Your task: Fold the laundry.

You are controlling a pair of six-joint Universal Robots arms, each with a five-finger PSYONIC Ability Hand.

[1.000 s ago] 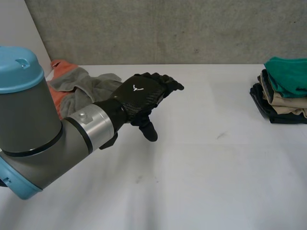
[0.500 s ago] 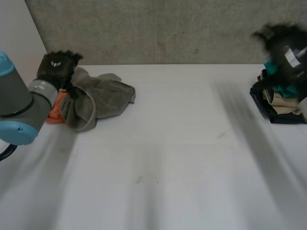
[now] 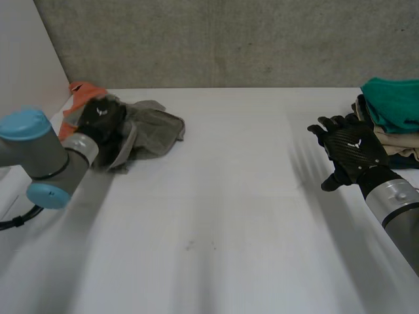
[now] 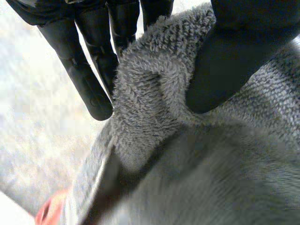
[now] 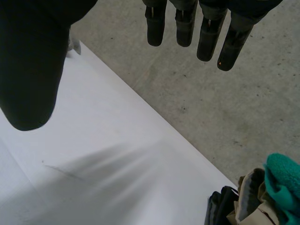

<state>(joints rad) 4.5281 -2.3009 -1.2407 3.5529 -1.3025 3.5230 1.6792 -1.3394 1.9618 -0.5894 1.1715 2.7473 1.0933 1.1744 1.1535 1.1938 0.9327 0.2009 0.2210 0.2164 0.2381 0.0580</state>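
1. Left hand: sits on the left part of the crumpled grey fleecy cloth at the far-left corner of the white table. Cf. 0.5 s ago: hand was higher, at the heap's far edge; 1 s ago it was over mid-table.
2. Left wrist view: left hand grasps the grey fleecy cloth, w/ a raised fold pinched between thumb and fingers.
3. Orange cloth: lies under and behind the grey one; a small patch shows in the left wrist view.
4. Right hand: over the table just beside the stack of folded clothes, teal on top, beige and dark navy below, on its near-left side. Cf. 0.5 s ago: hand was a blur over the stack itself.
5. Right wrist view: right hand released, fingers straight, thumb apart, nothing held. Stack lies beyond, against the grey concrete wall.
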